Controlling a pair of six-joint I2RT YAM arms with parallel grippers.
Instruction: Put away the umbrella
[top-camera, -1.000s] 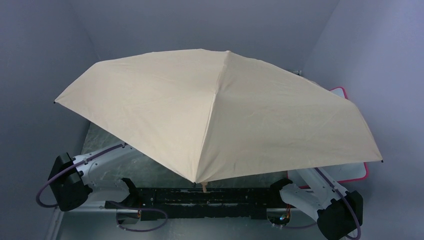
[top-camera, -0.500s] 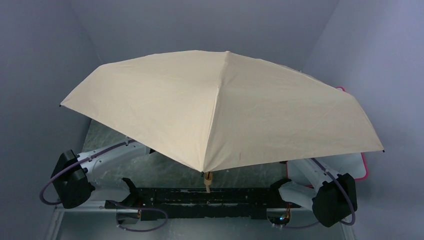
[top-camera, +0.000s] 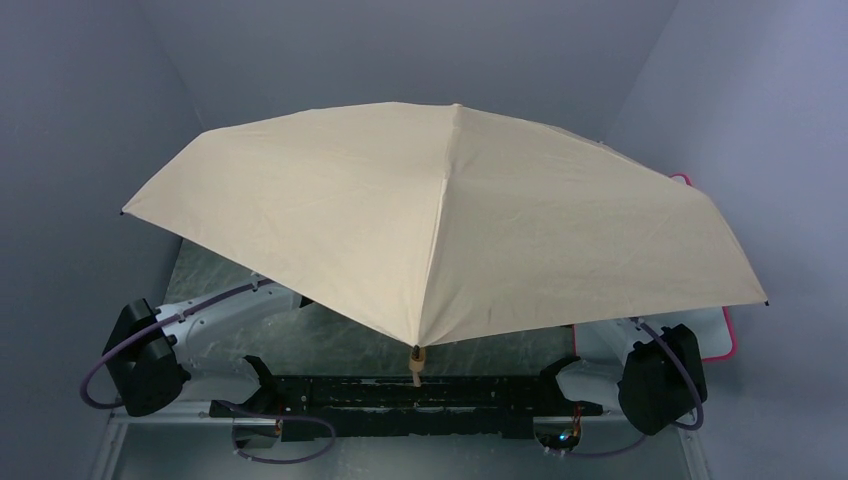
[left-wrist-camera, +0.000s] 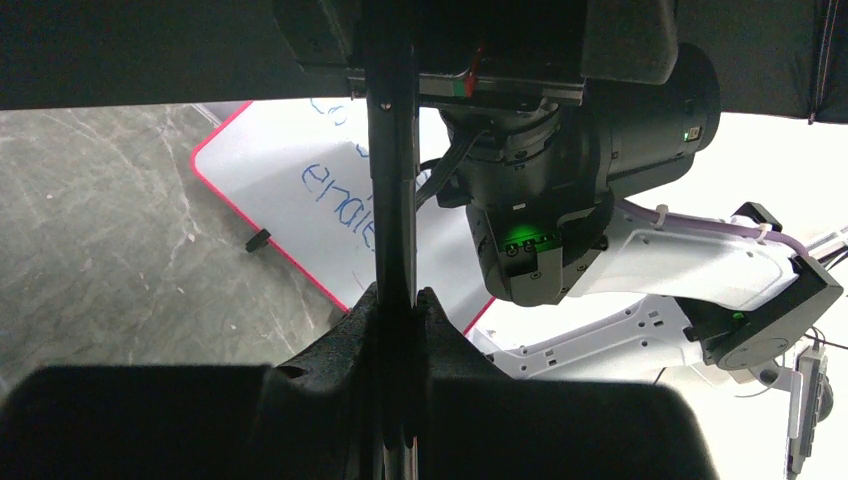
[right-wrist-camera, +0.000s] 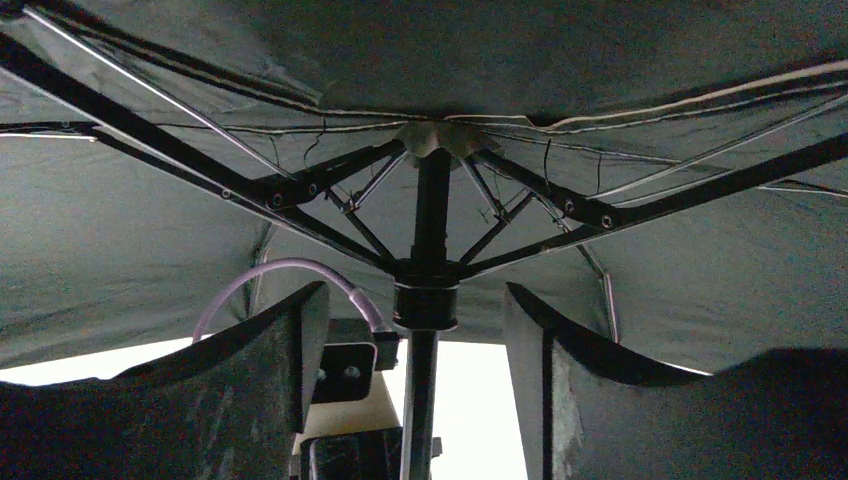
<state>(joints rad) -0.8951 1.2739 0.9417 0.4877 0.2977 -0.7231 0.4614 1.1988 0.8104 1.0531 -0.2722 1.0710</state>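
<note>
The umbrella (top-camera: 440, 220) is fully open, its cream-beige canopy covering most of the table in the top view. Its tan handle (top-camera: 416, 366) pokes out under the near edge. Both grippers are hidden under the canopy there. In the left wrist view my left gripper (left-wrist-camera: 400, 300) is shut on the thin dark shaft (left-wrist-camera: 393, 170). In the right wrist view my right gripper (right-wrist-camera: 420, 340) is open, its fingers (right-wrist-camera: 290, 350) on either side of the shaft (right-wrist-camera: 418, 400) just below the runner (right-wrist-camera: 425, 300), not touching it. The black lining and ribs (right-wrist-camera: 300, 185) spread above.
A white board with a pink rim (top-camera: 715, 335) lies at the right of the table, mostly under the canopy; it shows in the left wrist view (left-wrist-camera: 300, 190) with blue writing. The table top (left-wrist-camera: 110, 240) is grey-green marbled. Grey walls stand close on three sides.
The canopy has tilted and shifted slightly right and back over the second. The handle moved a little right. The right arm's base joint has swung up and left.
</note>
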